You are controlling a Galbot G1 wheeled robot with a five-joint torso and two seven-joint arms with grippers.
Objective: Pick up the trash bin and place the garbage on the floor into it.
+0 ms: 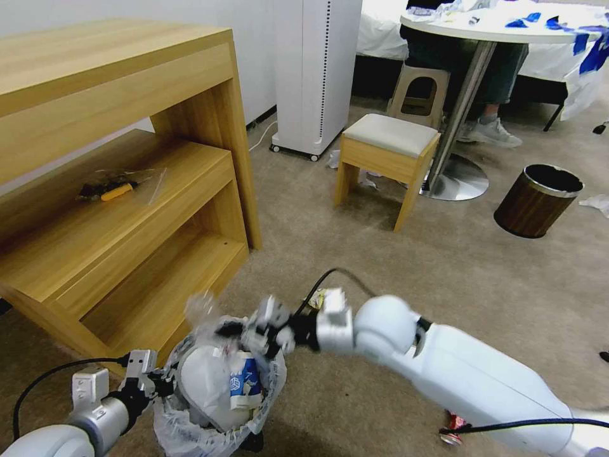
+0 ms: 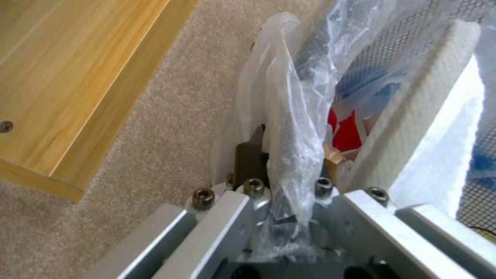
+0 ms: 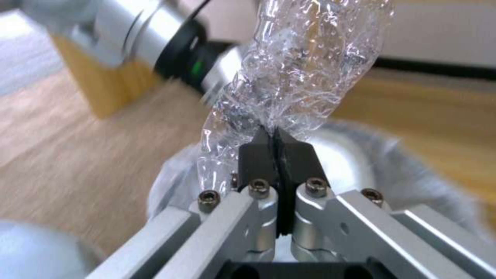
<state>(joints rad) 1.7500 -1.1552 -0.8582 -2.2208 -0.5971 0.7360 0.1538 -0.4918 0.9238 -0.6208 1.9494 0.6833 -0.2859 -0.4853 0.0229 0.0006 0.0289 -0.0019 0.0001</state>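
No legible text or labels.

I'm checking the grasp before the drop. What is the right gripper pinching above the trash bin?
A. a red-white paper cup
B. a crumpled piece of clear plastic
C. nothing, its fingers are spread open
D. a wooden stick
B: in the right wrist view the right gripper has its black fingertips closed on crinkled clear plastic, held over the trash bin.

Tan carpet, pale wood, white plastic

The floor (image 1: 444, 266) is beige-tan; the shelf unit (image 1: 114, 190) light wood grain; the trash bin (image 1: 216, 406) wears a translucent white bag holding a blue-and-white carton (image 1: 244, 381); the larger bin (image 1: 536, 200) is brown wood-grain, silver-rimmed.
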